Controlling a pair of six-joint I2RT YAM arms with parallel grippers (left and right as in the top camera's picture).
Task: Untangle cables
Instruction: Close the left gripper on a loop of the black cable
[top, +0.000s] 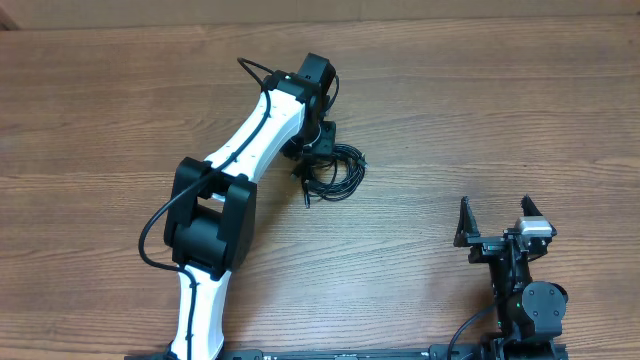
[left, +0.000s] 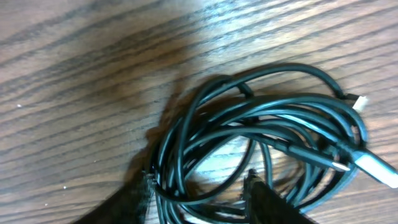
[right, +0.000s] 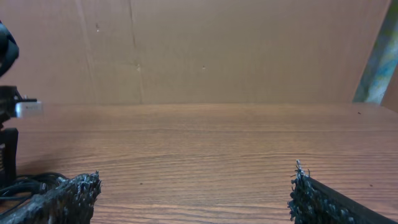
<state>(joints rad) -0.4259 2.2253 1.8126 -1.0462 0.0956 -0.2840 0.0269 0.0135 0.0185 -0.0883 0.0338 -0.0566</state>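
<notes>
The cables (top: 338, 172) lie as a small black coil on the wooden table, just right of my left arm. In the left wrist view the coil (left: 261, 118) fills the lower right of the frame, with a silver-tipped plug (left: 373, 167) and a small white plug end (left: 359, 101) at its right. My left gripper (left: 199, 190) is down over the coil's left side, and its fingers (left: 140, 199) straddle several strands. The strands sit against the left finger and wood still shows before the right one. My right gripper (top: 497, 212) stands wide open and empty near the front right, far from the coil.
The left arm's white links (top: 250, 140) stretch diagonally from the front edge to the coil. Through the right gripper (right: 196, 186) I see bare wood and a brown cardboard wall (right: 205, 50) behind the table.
</notes>
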